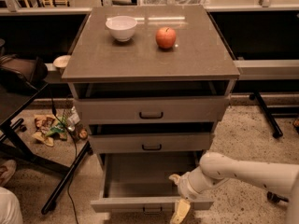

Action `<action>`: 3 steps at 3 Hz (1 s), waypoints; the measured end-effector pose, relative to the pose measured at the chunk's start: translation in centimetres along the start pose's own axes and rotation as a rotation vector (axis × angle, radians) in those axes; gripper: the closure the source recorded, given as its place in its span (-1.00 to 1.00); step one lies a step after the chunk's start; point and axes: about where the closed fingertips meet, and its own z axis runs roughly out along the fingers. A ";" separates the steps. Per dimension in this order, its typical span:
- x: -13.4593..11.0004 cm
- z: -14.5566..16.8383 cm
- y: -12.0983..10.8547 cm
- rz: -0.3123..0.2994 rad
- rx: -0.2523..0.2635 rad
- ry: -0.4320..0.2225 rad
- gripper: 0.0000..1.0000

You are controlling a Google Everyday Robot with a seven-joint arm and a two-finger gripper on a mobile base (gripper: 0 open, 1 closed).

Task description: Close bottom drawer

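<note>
Hand (178, 195) low at the right end of the bottom drawer (135, 203), which stands pulled well out. The fingers are spread, one (174, 177) inside the grey tray and one outside the front panel. Three drawers counted, the middle drawer (152, 143) and top drawer (152, 110) above, one dark handle each; beyond, the grey-brown counter (205, 55) carries one white bowl (121, 28) and one red apple (166, 37), apart. Speckled floor (243, 134); scattered wrappers (49, 127) lie left.

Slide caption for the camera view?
Gripper at the front edge of the open bottom drawer; bowl and apple on the cabinet.
</note>
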 end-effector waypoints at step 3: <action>8.6 8.9 0.0 -0.115 -0.151 -0.044 0.28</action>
